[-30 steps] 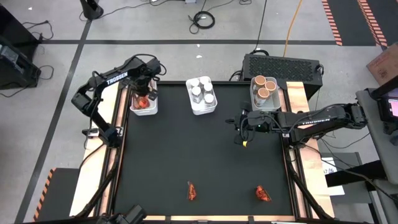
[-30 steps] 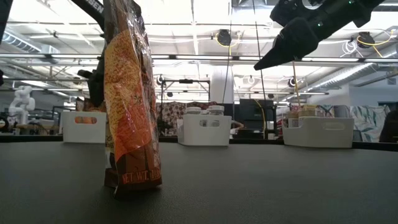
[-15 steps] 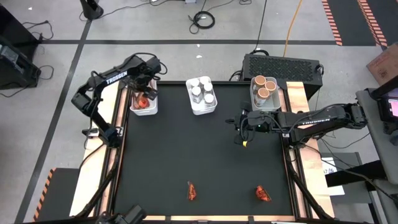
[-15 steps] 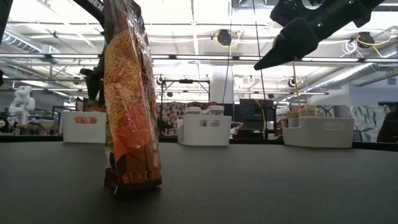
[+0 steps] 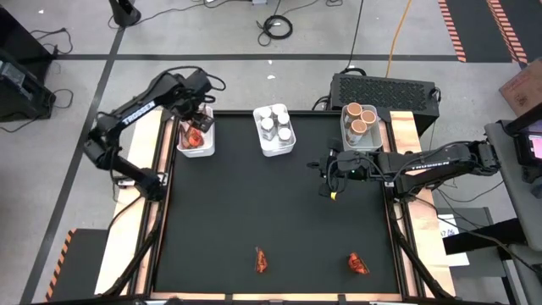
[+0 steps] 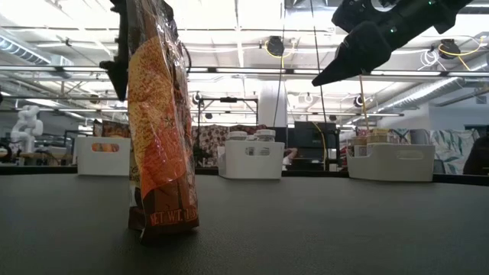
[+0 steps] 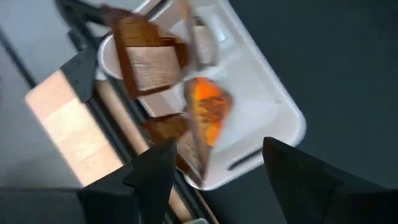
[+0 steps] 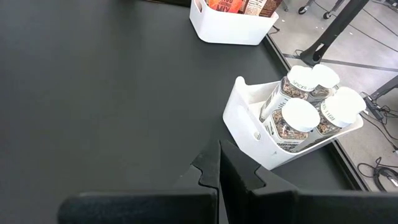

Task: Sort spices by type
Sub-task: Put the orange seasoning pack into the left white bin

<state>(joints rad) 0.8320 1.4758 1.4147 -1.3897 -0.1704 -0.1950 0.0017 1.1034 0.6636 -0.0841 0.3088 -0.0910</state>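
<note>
1. From the low camera my view is poor: one red-orange crinkly sachet (image 6: 159,130) stands upright right in front of the lens, cut off at the top and hiding much of the left arm behind it.
2. Left gripper (image 7: 214,171) hangs above the white rectangular plastic bin at the far left corner (image 5: 196,141). Its two dark fingers stand apart with nothing between them. The wrist picture is smeared; I make out several glossy orange-and-brown sachets (image 7: 208,112) lying jumbled in that bin, count uncertain.
3. Right gripper (image 8: 219,163) hovers over the black mat (image 5: 279,212) near the right edge, fingers pressed together, holding nothing that I can see.
4. Middle white bin (image 5: 275,144) holds small clear jars with white round lids (image 8: 300,116), four by the right wrist view, packed touching.
5. Right-hand white bin (image 5: 362,140) holds three short round tan-topped tubs (image 5: 360,118); their sides are hidden from above.
6. In all, two crumpled red-orange sachets lie on the mat near the front edge, one centre (image 5: 262,260), one to the right (image 5: 358,264), well apart.
</note>
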